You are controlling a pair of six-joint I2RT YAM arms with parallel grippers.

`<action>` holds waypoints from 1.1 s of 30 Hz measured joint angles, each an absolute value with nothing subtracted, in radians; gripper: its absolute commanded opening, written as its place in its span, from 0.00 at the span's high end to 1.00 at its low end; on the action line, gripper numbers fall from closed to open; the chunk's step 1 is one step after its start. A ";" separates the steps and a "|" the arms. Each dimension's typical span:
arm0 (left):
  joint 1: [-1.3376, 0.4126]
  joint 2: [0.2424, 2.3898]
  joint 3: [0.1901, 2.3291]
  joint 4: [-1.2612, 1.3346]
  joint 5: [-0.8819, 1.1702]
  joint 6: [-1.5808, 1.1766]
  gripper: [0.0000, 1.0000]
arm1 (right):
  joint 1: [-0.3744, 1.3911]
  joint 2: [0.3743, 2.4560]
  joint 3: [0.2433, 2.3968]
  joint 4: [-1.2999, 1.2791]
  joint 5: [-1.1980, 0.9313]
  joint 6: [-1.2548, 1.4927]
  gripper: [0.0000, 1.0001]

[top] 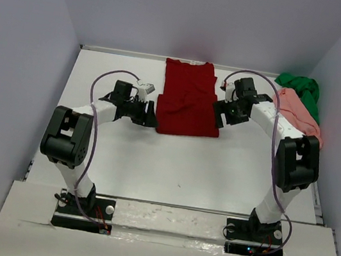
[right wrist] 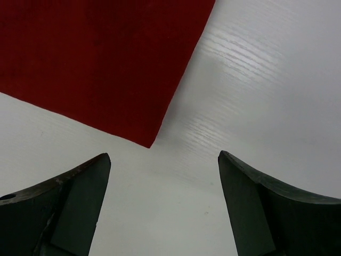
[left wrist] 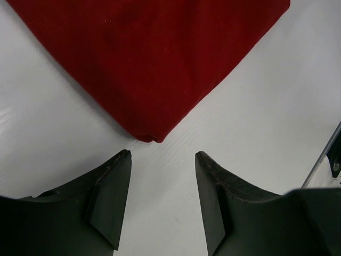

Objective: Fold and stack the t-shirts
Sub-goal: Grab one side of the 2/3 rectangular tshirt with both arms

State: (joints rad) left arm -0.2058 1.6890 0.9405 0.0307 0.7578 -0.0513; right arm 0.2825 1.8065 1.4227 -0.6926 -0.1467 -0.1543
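Note:
The dark red t-shirt [top: 188, 98] lies folded lengthwise on the white table, running from the back wall toward the middle. My left gripper [top: 154, 115] sits at its near-left corner; in the left wrist view that corner [left wrist: 149, 137] lies just beyond my open fingers [left wrist: 114, 181], untouched. My right gripper [top: 218, 115] sits at the shirt's right edge; the red near-right corner [right wrist: 148, 143] lies ahead of its wide-open fingers [right wrist: 85, 186], with bare table between them. The salmon pink t-shirt [top: 299, 113] and the bright green t-shirt [top: 303, 89] lie bunched at the back right.
Grey walls [top: 27, 47] close in the table on the left, back and right. Bare white tabletop [top: 183, 169] stretches from the red shirt to the arm bases. Cables [top: 101, 91] loop above both arms.

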 measured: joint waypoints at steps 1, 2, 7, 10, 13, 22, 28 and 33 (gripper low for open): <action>-0.216 1.706 0.953 0.016 0.744 -0.046 0.42 | 0.282 1.816 1.428 -0.694 -0.152 -0.149 0.15; -0.224 1.717 0.963 0.007 0.737 -0.043 0.42 | 0.282 1.826 1.435 -0.696 -0.159 -0.145 0.17; -0.264 1.769 0.997 -0.037 0.691 -0.027 0.44 | 0.282 1.856 1.457 -0.699 -0.184 -0.126 0.27; -0.276 1.781 1.003 -0.054 0.669 -0.017 0.44 | 0.281 1.876 1.459 -0.702 -0.200 -0.121 0.28; -0.287 1.787 1.010 -0.070 0.636 -0.002 0.45 | 0.281 1.893 1.460 -0.707 -0.210 -0.115 0.28; -0.302 1.832 1.055 -0.086 0.575 0.009 0.48 | 0.281 1.912 1.465 -0.722 -0.241 -0.116 0.30; -0.315 1.895 1.142 -0.130 0.590 0.025 0.54 | 0.281 1.913 1.465 -0.728 -0.244 -0.123 0.32; -0.338 1.909 1.162 -0.144 0.601 0.045 0.64 | 0.281 1.925 1.465 -0.734 -0.243 -0.131 0.33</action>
